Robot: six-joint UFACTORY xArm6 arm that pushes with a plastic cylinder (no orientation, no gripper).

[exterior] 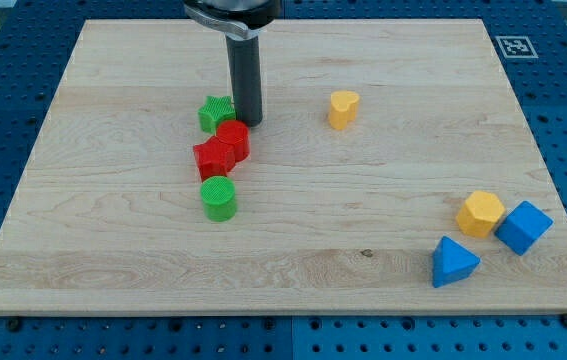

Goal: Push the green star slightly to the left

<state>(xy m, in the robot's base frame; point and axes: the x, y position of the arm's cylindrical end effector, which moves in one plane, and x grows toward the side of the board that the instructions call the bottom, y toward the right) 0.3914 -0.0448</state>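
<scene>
The green star [215, 113] lies left of the board's middle, toward the view's top. My tip [248, 122] stands right beside the star's right side, touching or nearly touching it. Just below the star a red block [234, 139] and a red star [214, 157] sit pressed together. My tip is just above the red block's upper right edge. A green cylinder [219, 197] stands below the red pair.
A yellow heart-shaped block [342, 108] sits to the right of my tip. At the view's lower right are a yellow hexagon block [480, 213], a blue block [523, 227] and a blue triangular block [453, 262]. The wooden board [113, 260] ends at blue perforated table.
</scene>
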